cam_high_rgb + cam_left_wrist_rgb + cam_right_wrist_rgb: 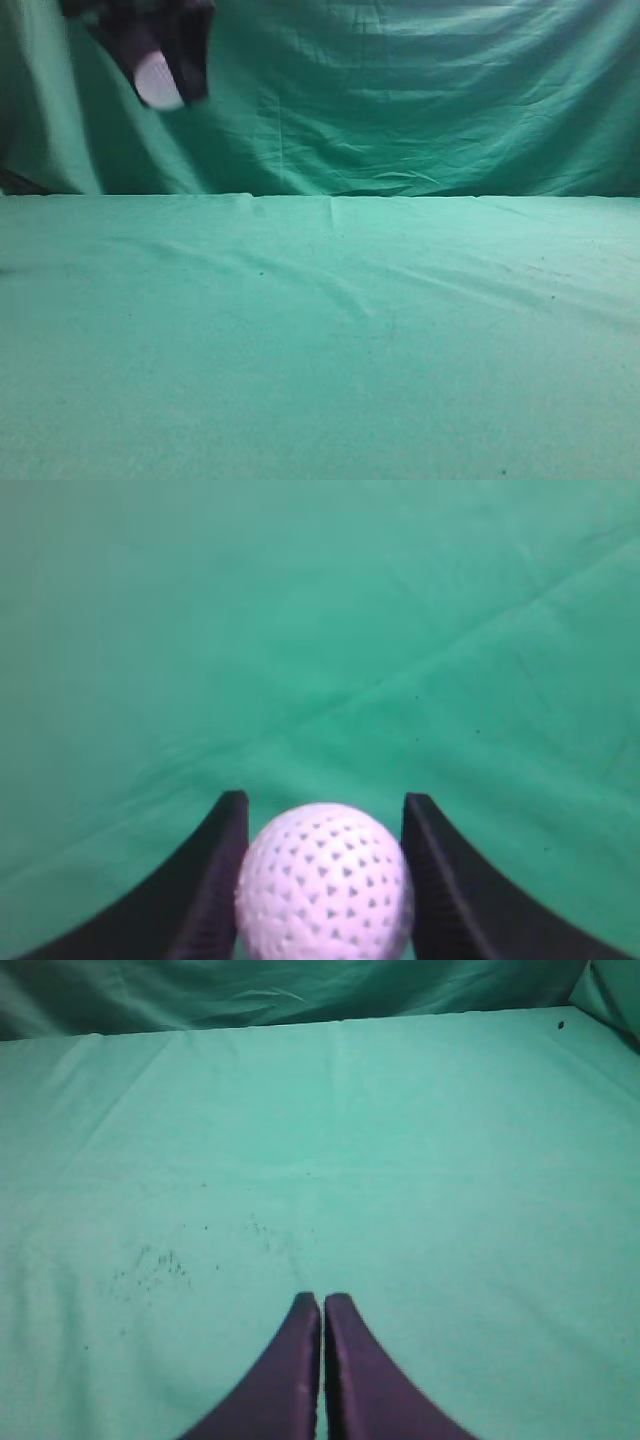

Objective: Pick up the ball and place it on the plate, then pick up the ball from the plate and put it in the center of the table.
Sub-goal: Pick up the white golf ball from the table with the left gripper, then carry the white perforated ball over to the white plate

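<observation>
One small white ball, dimpled all over, held high above the table at the upper left of the exterior view. Probably light and hard; round and smooth enough to slip or roll away once let go, so best taken across its widest part, on two opposite sides. Left gripper clenched on the ball, one black finger pressing each side, opened only as wide as the ball itself. Right gripper empty, fingers almost touching, only a thin slit between them, hanging over bare green cloth. No plate visible in any view.
</observation>
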